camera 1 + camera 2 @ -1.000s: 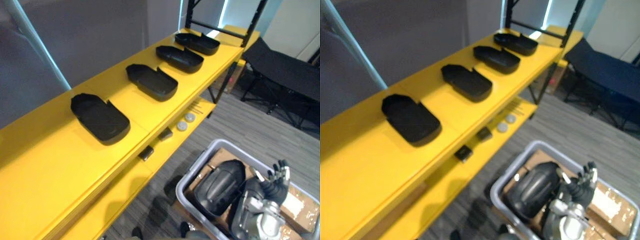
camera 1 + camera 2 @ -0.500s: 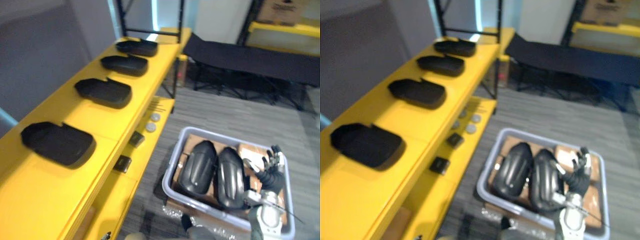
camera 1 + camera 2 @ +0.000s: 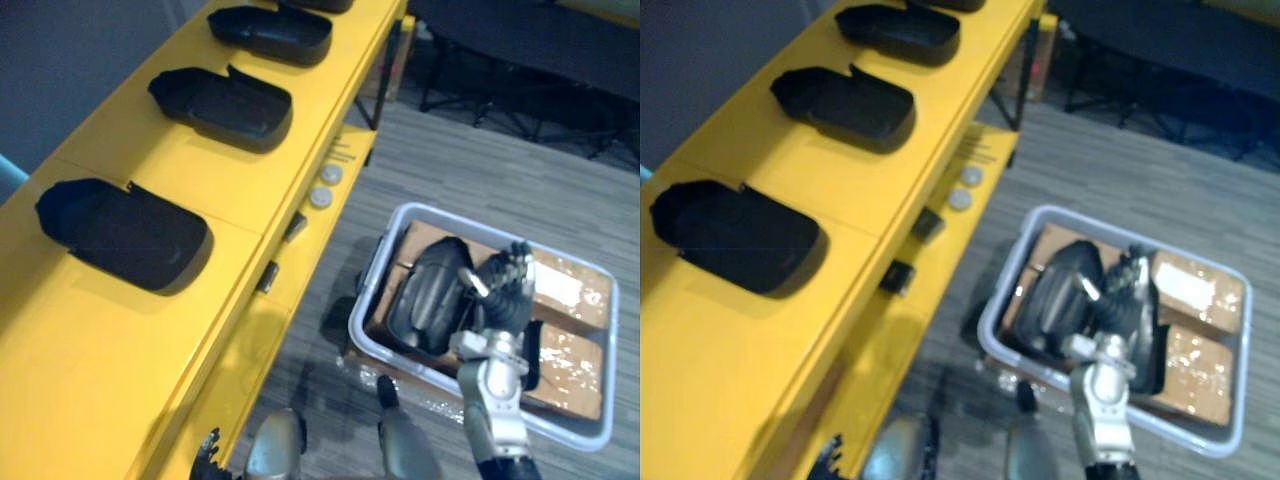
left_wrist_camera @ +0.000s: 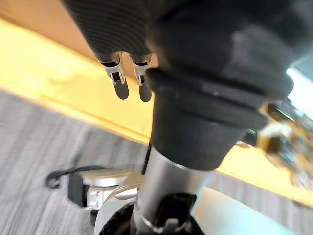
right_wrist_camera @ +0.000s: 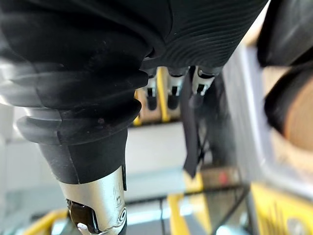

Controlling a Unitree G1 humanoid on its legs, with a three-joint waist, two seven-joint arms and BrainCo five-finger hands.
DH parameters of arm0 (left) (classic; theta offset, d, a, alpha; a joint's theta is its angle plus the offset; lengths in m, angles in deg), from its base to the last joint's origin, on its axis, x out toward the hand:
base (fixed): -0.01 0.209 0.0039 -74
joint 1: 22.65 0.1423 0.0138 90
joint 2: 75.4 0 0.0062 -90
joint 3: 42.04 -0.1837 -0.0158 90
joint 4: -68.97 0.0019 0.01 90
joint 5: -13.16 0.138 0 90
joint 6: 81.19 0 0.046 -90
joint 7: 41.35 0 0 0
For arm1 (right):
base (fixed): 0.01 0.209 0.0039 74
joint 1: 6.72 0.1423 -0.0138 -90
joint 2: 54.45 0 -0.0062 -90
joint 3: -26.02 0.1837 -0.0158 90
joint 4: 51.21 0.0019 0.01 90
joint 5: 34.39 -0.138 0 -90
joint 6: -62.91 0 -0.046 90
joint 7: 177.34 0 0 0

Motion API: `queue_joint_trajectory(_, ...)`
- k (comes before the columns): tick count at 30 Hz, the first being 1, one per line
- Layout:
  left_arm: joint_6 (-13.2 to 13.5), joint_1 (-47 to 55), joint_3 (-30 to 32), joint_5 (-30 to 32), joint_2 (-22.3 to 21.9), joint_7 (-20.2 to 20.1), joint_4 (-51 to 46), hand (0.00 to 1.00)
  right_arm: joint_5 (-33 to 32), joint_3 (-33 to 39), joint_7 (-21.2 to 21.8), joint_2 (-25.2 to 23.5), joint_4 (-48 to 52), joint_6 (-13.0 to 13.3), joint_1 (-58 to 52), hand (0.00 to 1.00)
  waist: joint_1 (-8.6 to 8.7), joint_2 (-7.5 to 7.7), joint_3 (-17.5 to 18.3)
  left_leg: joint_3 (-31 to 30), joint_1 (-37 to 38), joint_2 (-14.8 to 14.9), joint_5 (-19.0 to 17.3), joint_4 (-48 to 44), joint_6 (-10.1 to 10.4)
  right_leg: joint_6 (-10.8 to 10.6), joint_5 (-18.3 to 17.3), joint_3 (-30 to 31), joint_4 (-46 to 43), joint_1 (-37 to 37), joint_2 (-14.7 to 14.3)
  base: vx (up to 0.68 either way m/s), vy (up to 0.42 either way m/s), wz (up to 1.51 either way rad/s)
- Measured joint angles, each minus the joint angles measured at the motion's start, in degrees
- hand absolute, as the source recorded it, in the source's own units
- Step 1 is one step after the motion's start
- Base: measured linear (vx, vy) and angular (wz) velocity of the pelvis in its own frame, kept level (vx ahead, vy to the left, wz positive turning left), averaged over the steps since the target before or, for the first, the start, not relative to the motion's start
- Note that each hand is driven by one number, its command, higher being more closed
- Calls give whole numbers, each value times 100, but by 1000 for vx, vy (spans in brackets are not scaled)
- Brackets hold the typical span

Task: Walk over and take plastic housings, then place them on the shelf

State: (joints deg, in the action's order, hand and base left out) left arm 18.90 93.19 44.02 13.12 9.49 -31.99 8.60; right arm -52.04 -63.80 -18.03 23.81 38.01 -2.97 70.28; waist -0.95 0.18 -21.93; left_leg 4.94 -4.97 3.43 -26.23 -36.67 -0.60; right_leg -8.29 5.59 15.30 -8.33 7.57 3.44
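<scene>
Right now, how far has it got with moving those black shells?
Done: a row of black housings lies on the yellow shelf. In hand: nothing; the right hand hangs open over the grey bin, and the left hand is open too. Left: grasp the two dark housings in the bin and set them on the shelf.

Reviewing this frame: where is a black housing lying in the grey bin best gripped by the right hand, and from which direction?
Probably across its narrow width near the middle, coming down from above. The housing lies with its rounded back up and its long axis running away from the robot, so both long edges offer a pinch. The bin walls close off any sideways approach. The right hand hangs open beside it.
</scene>
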Motion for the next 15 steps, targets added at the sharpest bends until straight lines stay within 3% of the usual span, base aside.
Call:
queue_joint_trajectory(1,0,85,84,60,-13,58,-87,0,0,-101,156,5,3,1,-274,0,2,7,-1,270,7,99,-52,20,-100,239,-23,-302,109,10,27,-205,133,-109)
queue_joint_trajectory(3,1,127,117,37,-13,94,-114,0,-3,-150,328,3,5,70,-490,0,39,29,15,537,22,298,-71,66,-187,323,-108,-823,-274,121,-66,-138,115,-97)
queue_joint_trajectory(5,1,167,157,32,-20,95,-155,0,3,-164,409,2,41,241,-519,0,4,47,41,867,95,506,70,208,-152,663,-358,-1355,-784,141,-33,0,67,-78)
queue_joint_trajectory(7,1,268,224,-1,-25,74,-237,0,44,-270,429,1,46,253,-408,0,3,102,91,1069,83,706,137,230,-81,802,-555,-1606,-1222,226,-18,20,-18,-65)
queue_joint_trajectory(9,0,346,402,-8,-33,48,-315,0,71,-329,408,-2,47,246,-327,0,-15,261,184,1133,19,778,147,180,-15,640,-429,-1795,-1191,248,-36,25,-62,-49)
queue_joint_trajectory(12,-15,374,619,-31,-194,-1,-317,0,386,-52,192,90,51,65,-179,0,-3,223,284,728,-319,898,210,155,116,599,-67,-1835,-361,203,-269,-18,-86,-39)
queue_joint_trajectory(14,-10,393,708,-404,-232,-69,-315,0,389,389,21,108,51,-86,-331,0,12,283,290,854,-295,933,294,281,251,667,-408,-2006,-352,172,-197,-11,-89,-22)
queue_joint_trajectory(15,-9,436,740,-495,-240,-75,-314,0,382,623,-25,110,58,-105,-429,0,12,355,334,946,-210,931,344,380,309,557,-528,-2166,-385,128,-127,20,-148,-30)
